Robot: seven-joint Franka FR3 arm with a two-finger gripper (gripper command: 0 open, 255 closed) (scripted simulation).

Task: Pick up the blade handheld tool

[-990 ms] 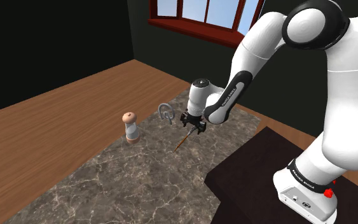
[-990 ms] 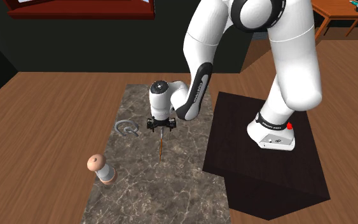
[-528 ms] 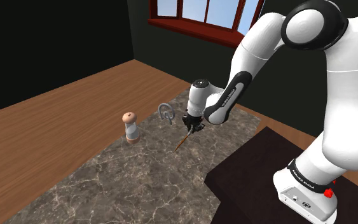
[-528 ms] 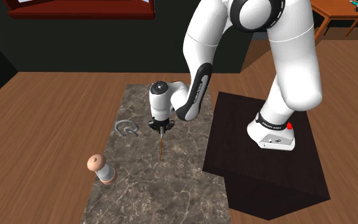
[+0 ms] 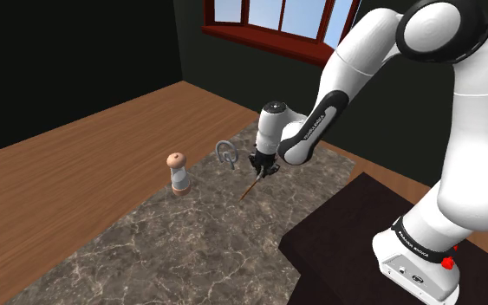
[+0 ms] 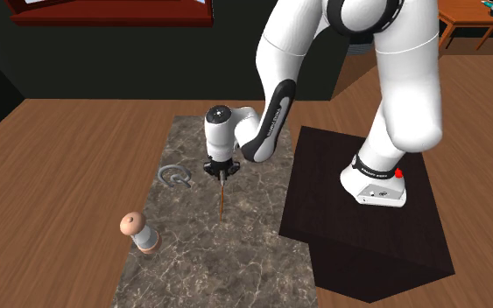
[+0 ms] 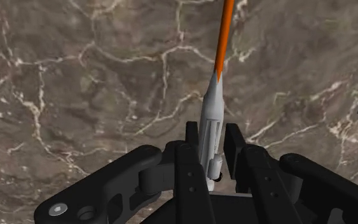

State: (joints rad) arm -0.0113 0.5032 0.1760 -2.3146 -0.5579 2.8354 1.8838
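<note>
Two black fingers of the claw (image 7: 210,159) clamp narrowly on the grey end of the blade tool (image 7: 213,108). Its orange shaft runs out past the fingertips, slanting down toward the dark veined marble top (image 7: 75,83). A grey ring-shaped piece (image 5: 226,152) lies near the claw, and a pepper mill (image 5: 178,173) stands farther off. Lettering on the arm (image 5: 363,52) is too small to read.
</note>
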